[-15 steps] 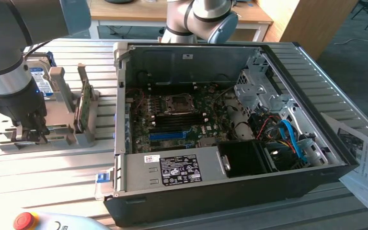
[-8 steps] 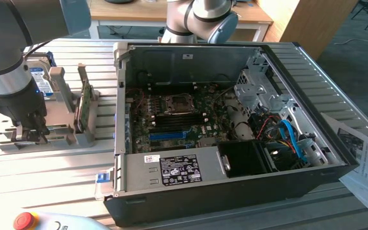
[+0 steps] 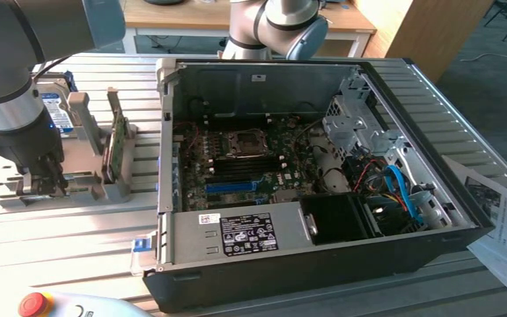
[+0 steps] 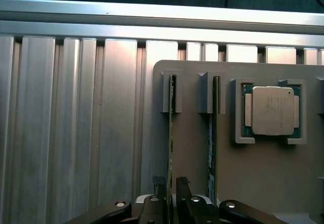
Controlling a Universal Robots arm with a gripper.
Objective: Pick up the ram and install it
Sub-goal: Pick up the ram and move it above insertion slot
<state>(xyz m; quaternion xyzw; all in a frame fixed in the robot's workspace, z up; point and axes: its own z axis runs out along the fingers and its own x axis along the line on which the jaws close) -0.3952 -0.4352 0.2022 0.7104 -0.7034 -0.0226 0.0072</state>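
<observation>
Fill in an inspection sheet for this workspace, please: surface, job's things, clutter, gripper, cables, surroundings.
surface: ribbed aluminium table carrying an open black computer case and a grey plastic parts holder.
job's things: long, narrow green ram stick standing on edge in a holder slot; motherboard exposed inside the case.
clutter: square silver processor chip, second green board, blue-labelled hard drive, printed papers, red stop button.
gripper: the gripper sits down over the ram stick's middle.
cables: blue cable inside the case.
surroundings: wooden table behind.
</observation>
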